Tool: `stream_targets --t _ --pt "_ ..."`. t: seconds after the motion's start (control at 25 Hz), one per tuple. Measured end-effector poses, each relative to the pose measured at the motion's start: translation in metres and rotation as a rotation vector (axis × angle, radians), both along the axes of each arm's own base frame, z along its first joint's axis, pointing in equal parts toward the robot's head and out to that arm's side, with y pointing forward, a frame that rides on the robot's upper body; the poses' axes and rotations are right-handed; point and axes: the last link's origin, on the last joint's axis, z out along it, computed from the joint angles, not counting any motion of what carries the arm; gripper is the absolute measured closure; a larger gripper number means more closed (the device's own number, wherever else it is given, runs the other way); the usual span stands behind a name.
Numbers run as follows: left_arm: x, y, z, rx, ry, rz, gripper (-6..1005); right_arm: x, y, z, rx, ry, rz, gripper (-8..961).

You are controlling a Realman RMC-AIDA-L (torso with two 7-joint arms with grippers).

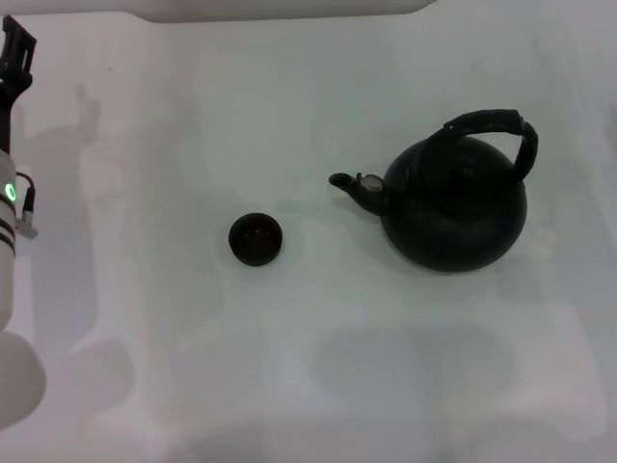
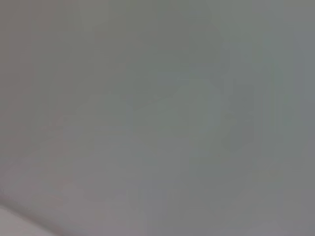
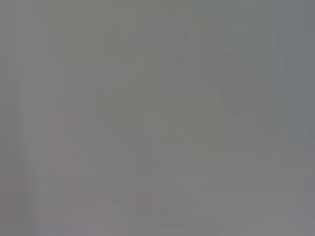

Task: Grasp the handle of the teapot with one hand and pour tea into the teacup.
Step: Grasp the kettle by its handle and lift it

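On the white counter [image 1: 318,386] the teapot [image 1: 453,207] sits at my right, spout toward the teacup [image 1: 255,238] near the middle. It looks heavy and rigid; I would take its ribbed handle [image 1: 496,130] at the crown. My left pincer [image 1: 17,53] waits far left; whether it's parted I cannot tell. My right is out of sight.

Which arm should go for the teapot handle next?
Right, probably: the teapot and its handle sit on the robot's right. The left hand is far off at the left edge; the right isn't in view.
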Motion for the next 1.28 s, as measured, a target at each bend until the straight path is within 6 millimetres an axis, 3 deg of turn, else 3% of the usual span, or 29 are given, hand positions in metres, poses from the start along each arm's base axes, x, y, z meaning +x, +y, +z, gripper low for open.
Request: stream_targets --t 0.24,0.52,0.68,0.72,0.84,1.28 --pt "-0.012 0.004 -0.004 -0.072 0.113 -0.003 112 -0.002 -0.008 -0.010 -0.062 -0.032 0.033 165" --pt "-0.011 0.000 -0.005 -0.084 0.147 -0.027 112 0.000 -0.047 0.006 -0.024 0.146 0.140 167" --pt "-0.004 0.004 -0.007 -0.098 0.176 -0.067 111 0.000 -0.062 0.000 -0.163 0.214 0.195 167" --pt "-0.002 0.005 -0.007 -0.099 0.183 -0.077 111 0.001 -0.067 -0.009 -0.267 0.253 0.206 168" --pt "0.000 0.006 -0.007 -0.101 0.193 -0.089 111 -0.003 -0.071 -0.020 -0.367 0.272 0.226 168" --pt "-0.001 0.005 -0.007 -0.114 0.239 -0.112 112 -0.020 -0.044 -0.053 -0.553 0.231 0.243 170"
